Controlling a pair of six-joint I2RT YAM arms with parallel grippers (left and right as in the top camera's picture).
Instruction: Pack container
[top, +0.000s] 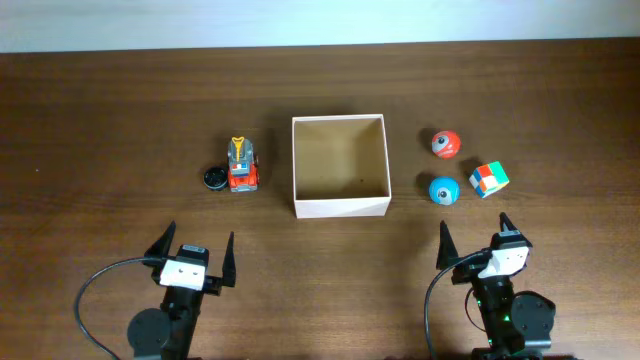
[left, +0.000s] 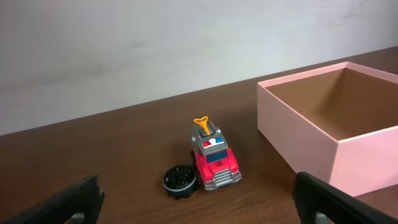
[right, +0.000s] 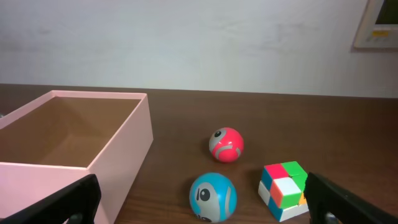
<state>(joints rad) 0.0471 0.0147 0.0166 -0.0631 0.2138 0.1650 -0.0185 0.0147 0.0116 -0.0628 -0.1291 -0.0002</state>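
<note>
On table (top: 100, 120): container (top: 341, 207), red ball (top: 446, 143), blue ball (top: 444, 190), cube (top: 488, 179), truck (top: 241, 166), wheel (top: 214, 178), one each; left pincer (top: 199, 238), right pincer (top: 474, 225) wide.

The left gripper (left: 198, 202) has its jaws spread wide, with one dark finger (left: 74, 202) at each near corner and nothing between them. A red and grey toy fire truck (left: 214, 158) with an orange top fitting stands upright on the dark wooden table (left: 93, 149). A black ribbed disc (left: 181, 179) lies against its left side. The container (left: 367, 155), pale outside and brown inside, sits open at right.
</note>
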